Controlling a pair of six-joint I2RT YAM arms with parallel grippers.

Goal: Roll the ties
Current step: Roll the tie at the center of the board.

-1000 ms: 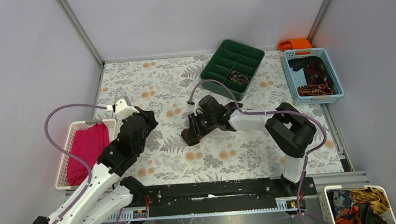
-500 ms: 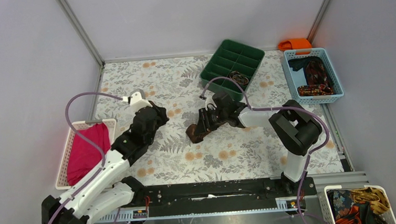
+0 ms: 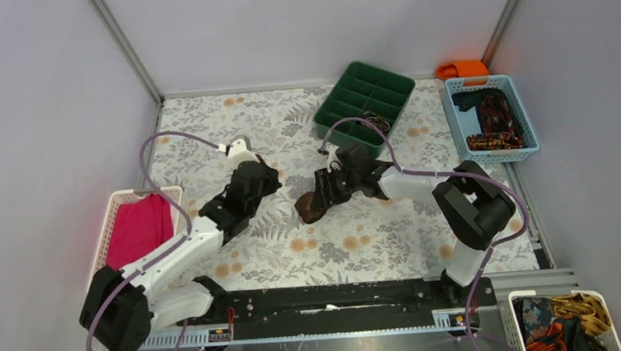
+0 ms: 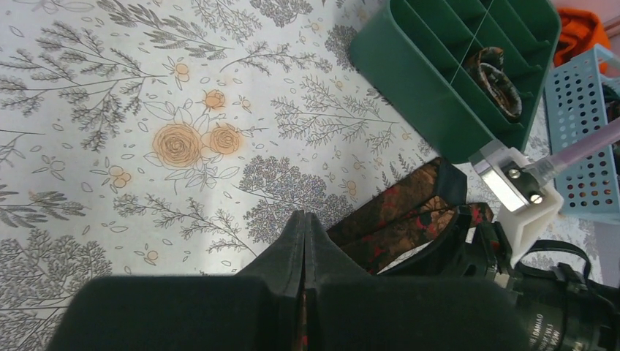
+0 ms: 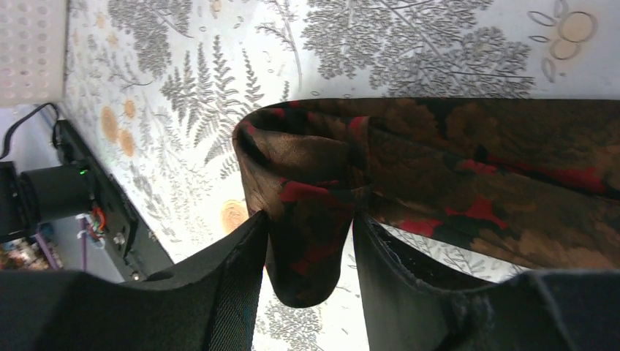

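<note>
A dark brown-and-red tie (image 3: 310, 209) lies folded on the floral counter (image 3: 230, 131), just on the near side of the green divided tray (image 3: 366, 105). The right hand (image 5: 311, 245) has its two fingers part open around a folded loop of this tie. The left hand (image 4: 303, 245) has its fingers pressed together, with nothing visible between them. It is off the tray's near-left corner, close beside the tie. A rolled tie (image 3: 374, 122) sits in a compartment on the tray's near side.

I find legible text in one view. White lettering on the right gripper's black motor reads "DAMIAO".
</note>
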